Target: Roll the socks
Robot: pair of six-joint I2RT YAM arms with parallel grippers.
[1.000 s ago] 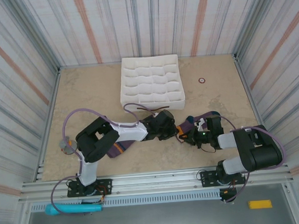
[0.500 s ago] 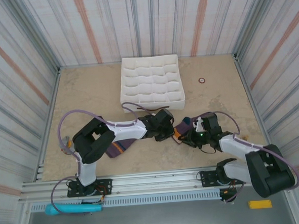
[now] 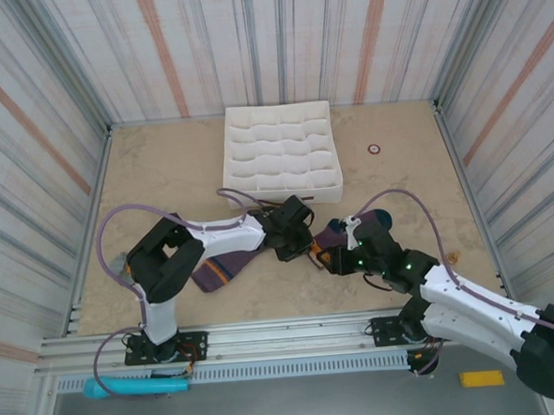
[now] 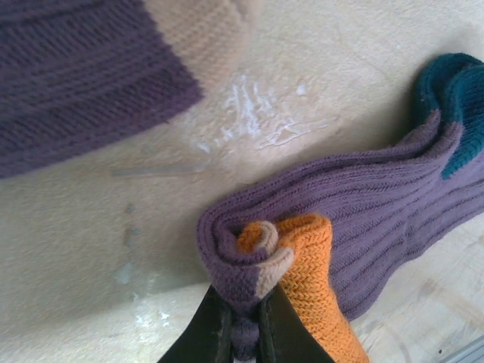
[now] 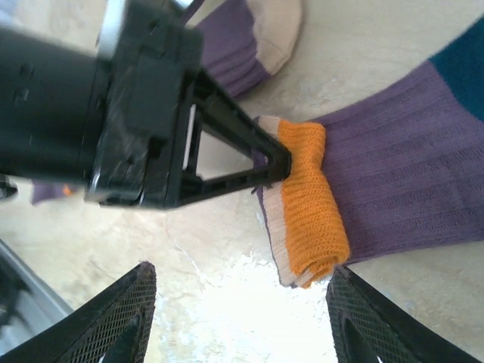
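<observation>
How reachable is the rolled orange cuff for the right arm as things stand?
Probably yes: the right end effector hangs open just short of the rolled cuff, whose facing side is bare; the left end effector pinches only its far end.

purple knit sock with the rolled end: ribbed purple, orange cuff, dark teal heel, cream edge
purple knit sock lying flat: ribbed purple, peach toe
flat stone-look counter: mottled beige
white gridded tray: plain white
corrugated walls: pale grey, rust and blue-grey stripes
left hand: black
right hand: black, mesh-patterned
</observation>
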